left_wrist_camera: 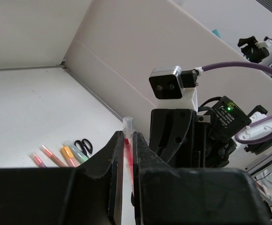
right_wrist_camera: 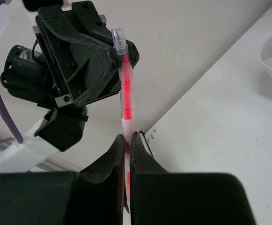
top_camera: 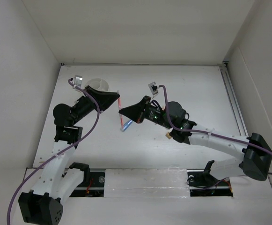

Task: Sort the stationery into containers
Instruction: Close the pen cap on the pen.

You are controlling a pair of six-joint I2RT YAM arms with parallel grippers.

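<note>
A thin red pen (top_camera: 120, 107) with a clear cap is held off the table by both grippers. My left gripper (top_camera: 117, 99) is shut on its far part, and in the left wrist view the pen (left_wrist_camera: 128, 149) runs between the closed left gripper (left_wrist_camera: 127, 137). My right gripper (top_camera: 122, 112) is shut on the near part, where the pen (right_wrist_camera: 126, 93) rises out of the right gripper (right_wrist_camera: 128, 139). The low white cup (top_camera: 99, 85) stands behind the left gripper. A blue marker lies by the pen's near end.
A tiny tan eraser (top_camera: 166, 136) lies under the right arm's wrist. On the table in the left wrist view lie pink pens (left_wrist_camera: 38, 160), an orange highlighter (left_wrist_camera: 69, 155), a green highlighter (left_wrist_camera: 78, 153) and black-handled scissors (left_wrist_camera: 84, 146). White walls enclose the table on three sides.
</note>
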